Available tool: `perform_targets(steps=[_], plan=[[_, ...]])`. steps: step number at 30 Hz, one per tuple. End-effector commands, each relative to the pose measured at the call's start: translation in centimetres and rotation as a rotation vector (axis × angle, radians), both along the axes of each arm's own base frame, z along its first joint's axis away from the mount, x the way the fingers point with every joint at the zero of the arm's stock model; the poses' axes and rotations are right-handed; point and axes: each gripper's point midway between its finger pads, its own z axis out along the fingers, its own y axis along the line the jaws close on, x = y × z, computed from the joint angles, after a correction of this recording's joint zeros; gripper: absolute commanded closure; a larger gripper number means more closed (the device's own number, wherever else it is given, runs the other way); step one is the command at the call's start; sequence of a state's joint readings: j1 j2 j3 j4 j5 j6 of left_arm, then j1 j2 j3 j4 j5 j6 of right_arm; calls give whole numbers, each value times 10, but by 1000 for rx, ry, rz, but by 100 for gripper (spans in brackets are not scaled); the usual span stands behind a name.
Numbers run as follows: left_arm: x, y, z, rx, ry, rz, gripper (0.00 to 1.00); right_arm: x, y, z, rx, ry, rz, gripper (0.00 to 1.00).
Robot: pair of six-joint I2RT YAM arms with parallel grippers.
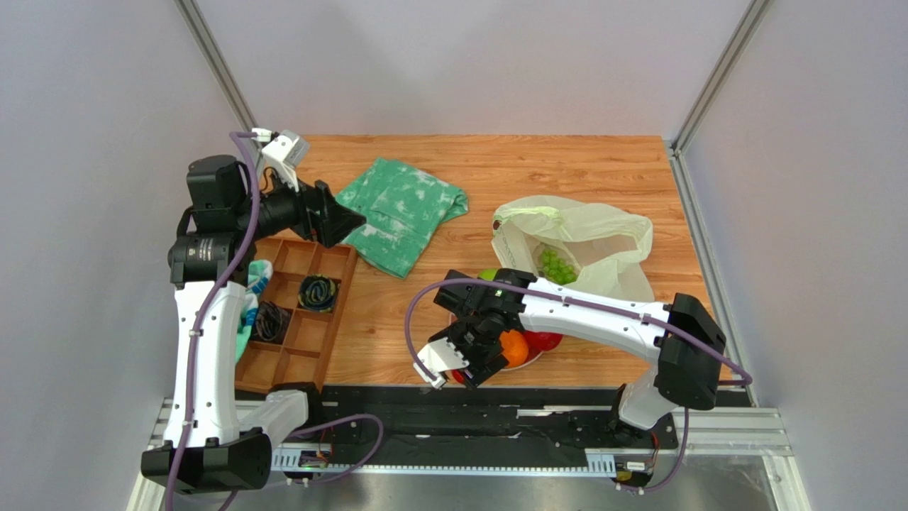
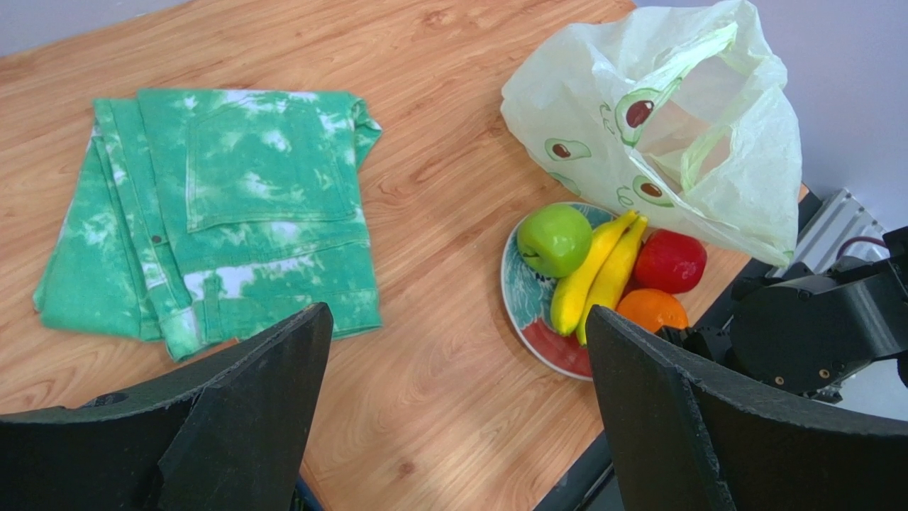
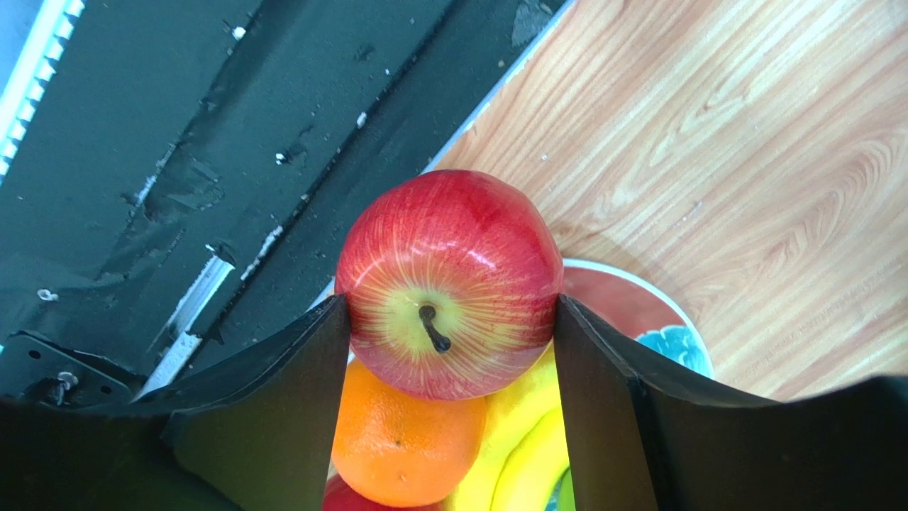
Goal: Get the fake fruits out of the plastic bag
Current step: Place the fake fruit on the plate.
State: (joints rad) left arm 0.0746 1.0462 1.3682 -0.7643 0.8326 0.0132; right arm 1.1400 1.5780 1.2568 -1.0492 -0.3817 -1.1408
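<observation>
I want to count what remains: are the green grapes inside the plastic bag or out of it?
Inside. The top view shows the green grapes within the plastic bag, not on the plate.

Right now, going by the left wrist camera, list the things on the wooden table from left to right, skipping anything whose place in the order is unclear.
folded green-and-white cloth → glossy green plastic apple → yellow plastic banana bunch → glossy red round plastic fruit
</observation>
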Motion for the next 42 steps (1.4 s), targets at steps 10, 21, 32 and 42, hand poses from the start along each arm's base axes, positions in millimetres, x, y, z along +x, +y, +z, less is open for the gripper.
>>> perform_targets(steps=[10, 21, 32, 42], plan=[[11, -1, 23, -14, -74, -21, 2, 36, -2, -1, -36, -124, -62, 50], [14, -2, 20, -34, -49, -23, 2, 46, -11, -18, -95, -139, -88, 48], [14, -4, 16, -45, -35, -30, 3, 59, -19, -26, -121, -140, -153, 35], [13, -5, 16, -49, -36, -37, 3, 57, -14, -13, -66, -135, -173, 0]])
